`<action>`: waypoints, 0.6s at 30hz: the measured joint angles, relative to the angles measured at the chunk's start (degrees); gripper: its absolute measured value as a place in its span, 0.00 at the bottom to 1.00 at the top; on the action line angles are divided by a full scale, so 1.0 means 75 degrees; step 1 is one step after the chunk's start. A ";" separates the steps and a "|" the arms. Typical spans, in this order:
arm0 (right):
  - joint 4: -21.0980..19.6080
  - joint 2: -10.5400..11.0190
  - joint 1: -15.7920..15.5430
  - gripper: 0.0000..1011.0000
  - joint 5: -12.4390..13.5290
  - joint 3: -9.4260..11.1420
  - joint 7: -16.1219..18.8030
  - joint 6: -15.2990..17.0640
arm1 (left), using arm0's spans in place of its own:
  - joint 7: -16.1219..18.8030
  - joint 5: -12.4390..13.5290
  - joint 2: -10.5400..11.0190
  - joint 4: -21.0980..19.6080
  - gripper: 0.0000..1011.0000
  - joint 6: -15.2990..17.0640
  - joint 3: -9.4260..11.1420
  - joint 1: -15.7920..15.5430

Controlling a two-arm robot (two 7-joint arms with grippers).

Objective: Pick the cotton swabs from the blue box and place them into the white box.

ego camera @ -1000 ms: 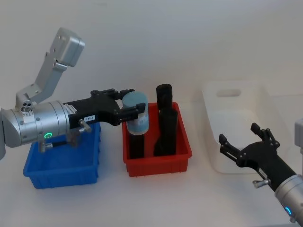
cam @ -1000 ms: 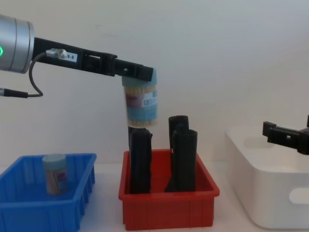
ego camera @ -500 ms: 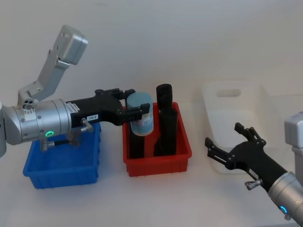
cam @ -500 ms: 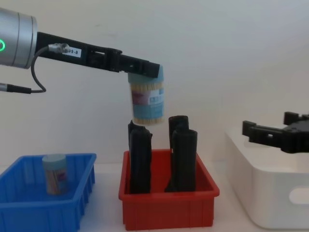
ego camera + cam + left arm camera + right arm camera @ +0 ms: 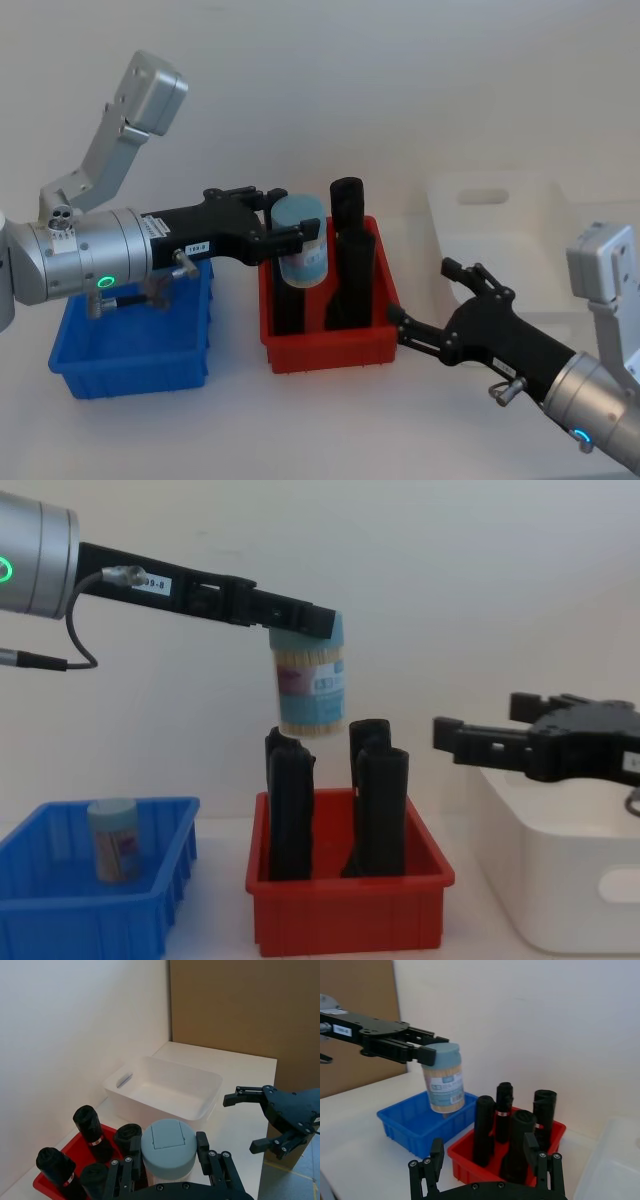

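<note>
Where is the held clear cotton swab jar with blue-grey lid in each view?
Head view: clear cotton swab jar in left gripper, left of centre, over red plastic bin.
Left wrist view: lid facing camera, bin behind.
Right wrist view: jar beyond the bin.
Chest view: jar upper middle.
Landmark: the bin.

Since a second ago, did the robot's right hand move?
Yes. In the head view the right hand slid left, from in front of the white box to close beside the red bin's front corner.
</note>
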 joint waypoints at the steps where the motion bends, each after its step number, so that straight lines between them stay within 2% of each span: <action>1: 0.0000 -0.0010 0.0053 0.99 -0.0002 -0.0017 0.0182 0.0021 | -0.0002 0.0000 0.0000 0.0000 0.65 0.0001 0.0001 -0.0001; 10: 0.0126 -0.0151 0.0504 0.99 -0.0167 -0.0154 0.1101 0.0119 | -0.0019 0.0000 0.0000 0.0000 0.65 0.0006 0.0003 -0.0007; 18: 0.0368 -0.0293 0.0870 0.99 -0.0340 -0.0236 0.1479 0.0160 | -0.0028 0.0000 0.0000 0.0001 0.65 0.0006 0.0002 -0.0011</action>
